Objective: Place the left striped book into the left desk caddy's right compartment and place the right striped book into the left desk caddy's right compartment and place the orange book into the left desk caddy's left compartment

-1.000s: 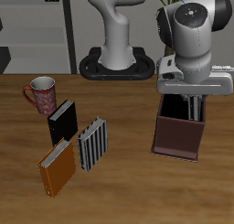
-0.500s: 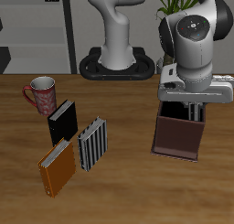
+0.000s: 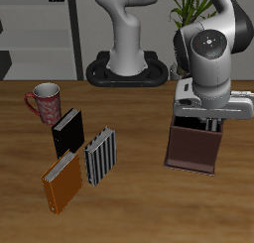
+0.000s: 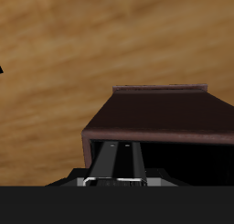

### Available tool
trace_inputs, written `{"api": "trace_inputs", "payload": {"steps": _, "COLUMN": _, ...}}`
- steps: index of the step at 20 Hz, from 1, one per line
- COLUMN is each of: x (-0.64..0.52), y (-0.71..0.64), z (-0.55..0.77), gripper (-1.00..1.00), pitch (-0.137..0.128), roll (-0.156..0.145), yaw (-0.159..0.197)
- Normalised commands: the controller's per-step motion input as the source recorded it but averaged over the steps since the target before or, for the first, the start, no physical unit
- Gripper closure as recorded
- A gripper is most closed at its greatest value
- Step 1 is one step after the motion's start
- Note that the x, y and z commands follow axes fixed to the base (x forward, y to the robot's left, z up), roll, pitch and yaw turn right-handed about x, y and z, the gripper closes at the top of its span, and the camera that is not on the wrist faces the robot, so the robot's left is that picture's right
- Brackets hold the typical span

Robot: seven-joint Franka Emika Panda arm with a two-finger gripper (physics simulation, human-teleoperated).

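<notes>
mug point(image 3: 45, 101) farthest back, black book point(image 3: 68, 133), striped book point(image 3: 100, 157), orange book point(image 3: 62, 182) frontmost

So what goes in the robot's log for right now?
gripper: over left desk caddy | jaws: state unclear | striped book, orange book: on table

Table point(image 3: 139, 197): wood grain, matt. Left desk caddy point(image 3: 190, 148): smooth matt maroon walls. Mug point(image 3: 45, 101): glossy, ceramic look. Robot arm point(image 3: 213, 49): glossy grey-white plastic shell.
</notes>
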Motion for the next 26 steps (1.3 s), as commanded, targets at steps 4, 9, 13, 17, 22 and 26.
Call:
{"api": "trace_inputs", "payload": {"steps": 4, "x": -0.01, "y": 0.01, "z": 0.13, "gripper": -1.0, "pitch": -0.012, "roll": -0.002, "yaw": -0.004}}
{"api": "trace_inputs", "payload": {"steps": 9, "x": -0.13, "y": 0.1, "z": 0.23, "gripper": -1.0, "pitch": -0.038, "roll": 0.023, "yaw": 0.008}}
{"api": "trace_inputs", "payload": {"steps": 13, "x": -0.17, "y": 0.06, "z": 0.31, "gripper": -1.0, "pitch": -0.046, "roll": 0.011, "yaw": 0.011}}
{"api": "trace_inputs", "payload": {"steps": 17, "x": -0.13, "y": -0.12, "z": 0.32, "gripper": -1.0, "pitch": -0.04, "roll": -0.013, "yaw": 0.008}}
{"api": "trace_inputs", "payload": {"steps": 22, "x": -0.18, "y": -0.3, "z": 0.38, "gripper": -1.0, "pitch": -0.05, "roll": -0.021, "yaw": 0.03}}
{"api": "trace_inputs", "payload": {"steps": 26, "x": -0.21, "y": -0.47, "z": 0.45, "gripper": -1.0, "pitch": -0.05, "roll": -0.03, "yaw": 0.027}}
